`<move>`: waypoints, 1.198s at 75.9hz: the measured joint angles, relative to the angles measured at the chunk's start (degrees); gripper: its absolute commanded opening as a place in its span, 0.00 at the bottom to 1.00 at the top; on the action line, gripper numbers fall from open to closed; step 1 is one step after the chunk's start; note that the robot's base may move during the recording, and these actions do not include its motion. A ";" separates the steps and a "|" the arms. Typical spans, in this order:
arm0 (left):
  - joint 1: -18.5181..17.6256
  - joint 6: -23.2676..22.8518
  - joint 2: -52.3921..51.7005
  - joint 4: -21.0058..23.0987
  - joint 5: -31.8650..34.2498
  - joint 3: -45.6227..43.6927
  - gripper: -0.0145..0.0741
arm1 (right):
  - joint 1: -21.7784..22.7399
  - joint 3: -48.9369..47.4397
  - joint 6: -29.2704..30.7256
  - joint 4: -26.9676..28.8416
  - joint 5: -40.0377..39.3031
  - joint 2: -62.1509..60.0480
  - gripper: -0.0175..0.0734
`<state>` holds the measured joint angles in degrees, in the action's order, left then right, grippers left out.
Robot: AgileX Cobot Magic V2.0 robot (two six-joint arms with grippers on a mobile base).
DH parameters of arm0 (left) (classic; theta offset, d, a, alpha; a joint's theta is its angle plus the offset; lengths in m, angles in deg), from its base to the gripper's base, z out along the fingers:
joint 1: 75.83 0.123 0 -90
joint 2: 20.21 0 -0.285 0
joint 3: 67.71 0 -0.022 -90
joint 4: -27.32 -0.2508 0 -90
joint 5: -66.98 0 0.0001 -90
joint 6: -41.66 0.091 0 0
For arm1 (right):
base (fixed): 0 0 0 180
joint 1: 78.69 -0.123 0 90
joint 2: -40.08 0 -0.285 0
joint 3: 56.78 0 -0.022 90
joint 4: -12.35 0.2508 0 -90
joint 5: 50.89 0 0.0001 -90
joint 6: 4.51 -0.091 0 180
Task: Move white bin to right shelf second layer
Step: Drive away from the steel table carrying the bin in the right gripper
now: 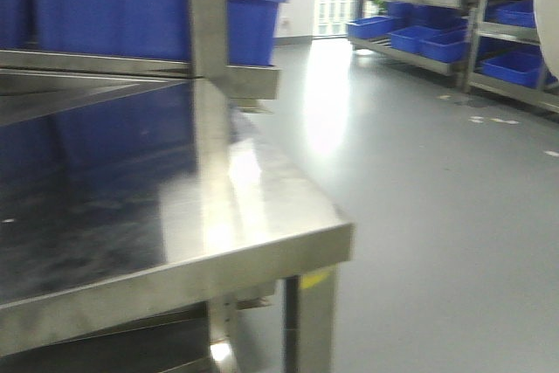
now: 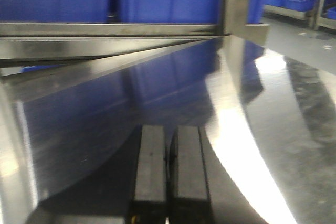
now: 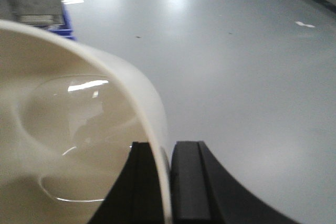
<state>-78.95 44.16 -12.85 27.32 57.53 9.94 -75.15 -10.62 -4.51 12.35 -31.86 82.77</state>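
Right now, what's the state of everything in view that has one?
blue crates: sitting on the shelf over the tabletop, contents hidden.
steel tabletop: mirror-bright, reflecting the crates.
left tool: shut, holding nothing, above the tabletop.
white bin: empty, held by its rim, over the floor, not on any shelf.
right tool: shut on the bin's rim, one finger inside, one outside.

Table (image 1: 262, 246) at left foreground; crates (image 1: 87, 6) on the shelf (image 1: 87, 63) above and behind it; floor (image 1: 437, 198) to the right; racks (image 1: 476, 6) with more crates at far right; left gripper (image 2: 169, 171) over the table; bin (image 3: 63, 129) above the floor, wall pinched in the right gripper (image 3: 169, 182).
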 measured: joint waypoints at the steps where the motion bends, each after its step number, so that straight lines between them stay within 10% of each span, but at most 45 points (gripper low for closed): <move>1: 0.00 0.00 0.00 0.00 0.00 0.00 0.26 | 0.00 0.00 0.00 0.00 0.00 0.00 0.25; 91: 0.00 0.00 0.00 0.00 0.00 0.00 0.26 | 0.00 0.00 0.00 0.00 0.00 0.00 0.25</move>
<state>-78.95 44.16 -12.85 27.32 57.53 9.94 -75.15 -10.62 -4.51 12.35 -31.86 82.77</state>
